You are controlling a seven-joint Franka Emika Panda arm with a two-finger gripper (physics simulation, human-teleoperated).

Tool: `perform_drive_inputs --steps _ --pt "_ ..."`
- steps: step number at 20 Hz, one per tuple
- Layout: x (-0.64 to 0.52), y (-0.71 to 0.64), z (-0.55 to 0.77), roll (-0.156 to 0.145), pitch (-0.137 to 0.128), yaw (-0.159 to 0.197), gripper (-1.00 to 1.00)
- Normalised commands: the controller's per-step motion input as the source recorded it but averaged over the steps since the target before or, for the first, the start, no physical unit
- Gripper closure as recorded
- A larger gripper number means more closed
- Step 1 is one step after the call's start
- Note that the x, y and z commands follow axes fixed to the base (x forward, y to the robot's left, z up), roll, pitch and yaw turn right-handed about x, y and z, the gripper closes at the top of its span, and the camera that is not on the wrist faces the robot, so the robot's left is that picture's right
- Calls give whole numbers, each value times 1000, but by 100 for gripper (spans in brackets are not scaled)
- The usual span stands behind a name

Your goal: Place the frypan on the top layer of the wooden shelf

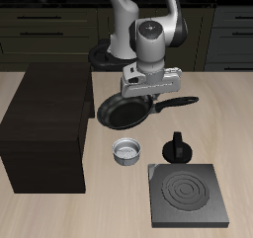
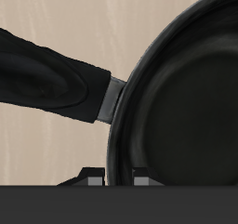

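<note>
The frypan (image 1: 123,112) is a round black shallow pan with a long black handle (image 1: 176,103), and it is beside the wooden shelf (image 1: 47,123). The shelf is a big dark brown box with a flat top. My gripper (image 1: 148,95) is right above the pan where the handle meets the rim. In the wrist view the pan (image 2: 186,98) and its handle (image 2: 51,74) fill the picture. The rim runs between my fingertips (image 2: 93,179), and the gripper (image 2: 116,179) is closed on it. I cannot tell whether the pan is off the table.
A small grey metal pot (image 1: 128,152) stands nearer the table's front edge than the pan. A black knob-like object (image 1: 177,146) stands beside it. A flat square black stove plate (image 1: 186,195) with rings lies at the front edge. The robot's base is at the back.
</note>
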Motion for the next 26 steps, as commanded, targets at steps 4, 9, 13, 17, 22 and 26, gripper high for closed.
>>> perform_drive_inputs --steps 4,9,13,17,22,26 --pt "102 -123 420 -41 -51 4 100" --pt "-59 -68 397 1 -44 -21 100" --pt "-103 25 201 29 -18 -21 100" --pt "-6 -26 228 -15 -41 -7 100" --pt "-59 31 245 3 -31 -2 100" --pt "-88 75 301 5 -47 -16 100"
